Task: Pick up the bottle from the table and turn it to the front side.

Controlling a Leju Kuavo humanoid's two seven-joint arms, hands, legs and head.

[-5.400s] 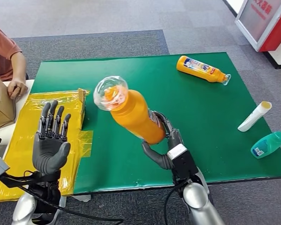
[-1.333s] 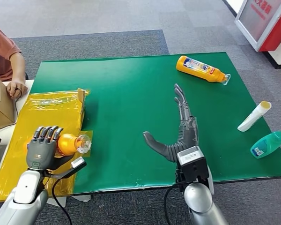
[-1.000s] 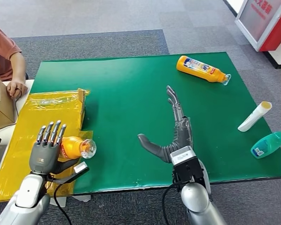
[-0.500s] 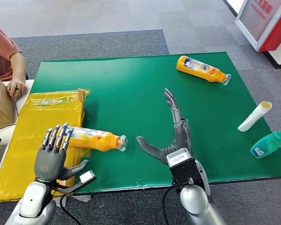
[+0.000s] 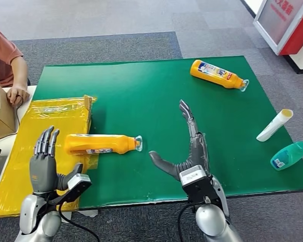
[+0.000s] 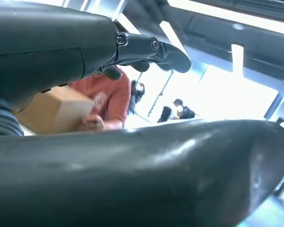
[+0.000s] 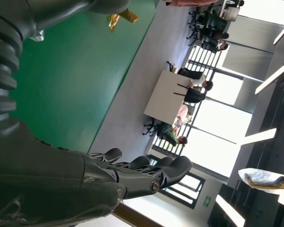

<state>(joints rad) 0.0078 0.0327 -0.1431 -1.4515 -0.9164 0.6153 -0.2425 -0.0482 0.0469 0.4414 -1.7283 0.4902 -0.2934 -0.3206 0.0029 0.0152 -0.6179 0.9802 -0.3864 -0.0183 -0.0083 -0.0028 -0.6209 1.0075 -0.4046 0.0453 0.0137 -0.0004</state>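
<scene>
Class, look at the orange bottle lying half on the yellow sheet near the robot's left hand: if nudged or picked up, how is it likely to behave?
The orange bottle lies on its side and looks rounded, so a sideways nudge would probably roll it. Its glossy plastic may be slippery for fingers. It straddles the yellow sheet and the green mat, so that edge might check a roll.

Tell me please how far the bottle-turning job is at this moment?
Looks done: one orange bottle lies on its side, base on the yellow sheet, cap on the green mat, a label strip showing. In hand: nothing; the left hand and right hand are open, apart from it. Possibly left: the second orange bottle, the white tube and the teal bottle.
</scene>
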